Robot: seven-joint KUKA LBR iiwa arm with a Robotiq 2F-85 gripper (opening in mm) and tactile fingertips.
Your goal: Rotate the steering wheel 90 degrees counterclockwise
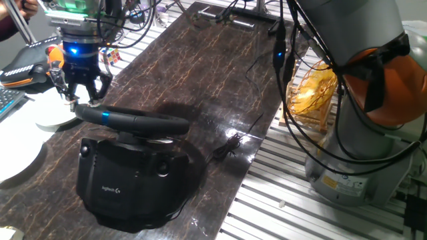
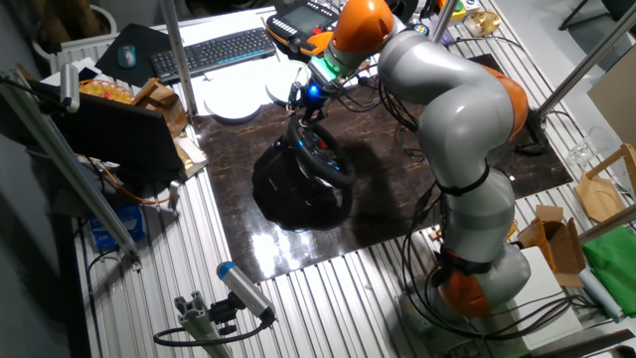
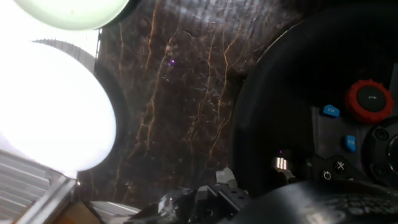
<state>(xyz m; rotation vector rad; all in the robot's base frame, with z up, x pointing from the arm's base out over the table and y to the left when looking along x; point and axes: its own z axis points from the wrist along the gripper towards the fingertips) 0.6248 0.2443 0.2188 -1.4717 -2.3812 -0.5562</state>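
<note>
The end effector (image 1: 83,99) pinches the far rim of the steering wheel (image 1: 133,123), which sits on the dark marbled desk (image 1: 200,73).

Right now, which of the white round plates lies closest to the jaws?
The smaller white round plate directly beside the steering wheel's rim; the other lies farther off.

Bare marble top (image 1: 200,73) beyond steering wheel (image 1: 133,121); white plates (image 1: 53,117) beside it.
</note>
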